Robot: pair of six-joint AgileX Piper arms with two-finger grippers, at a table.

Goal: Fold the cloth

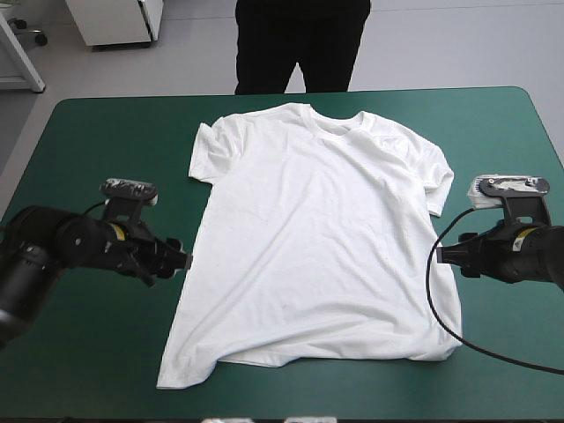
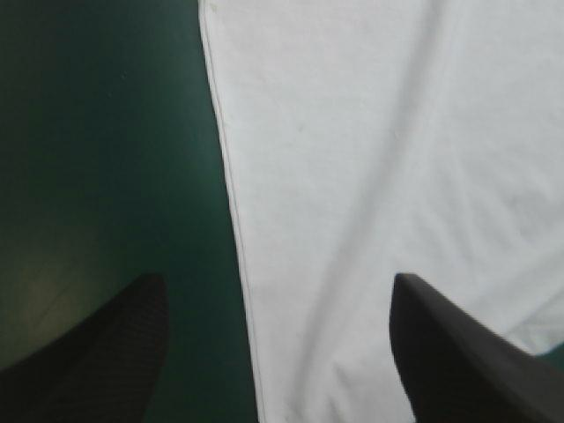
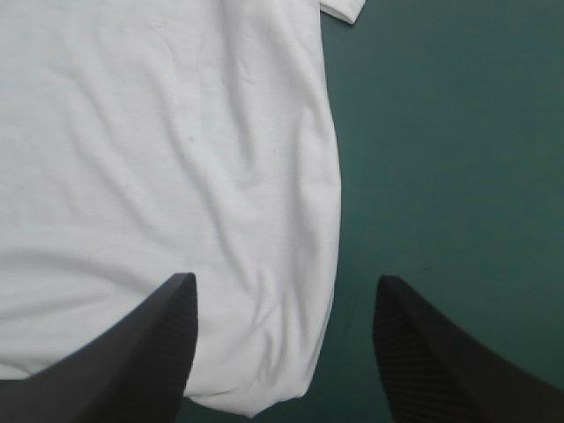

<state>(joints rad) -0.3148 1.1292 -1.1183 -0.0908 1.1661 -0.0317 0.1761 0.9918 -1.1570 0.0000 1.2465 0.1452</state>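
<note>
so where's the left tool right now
In the high view the left tool sits at the left side edge of the T-shirt, about midway down. Its wrist view shows it open, straddling that hem.

One T-shirt [image 1: 313, 247], one teal-green table [image 1: 88, 132], and two grippers: left gripper [image 2: 278, 278], right gripper [image 3: 284, 278].

looks like a robot lab: a table [image 1: 88, 132] under a teal-green cover, left arm [image 1: 53, 256] at 8 o'clock and right arm [image 1: 520, 247] at 4, bare grey floor [image 1: 458, 44] beyond (a white cabinet [image 1: 115, 19] and a castor [image 1: 37, 37] at 11 o'clock).
</note>
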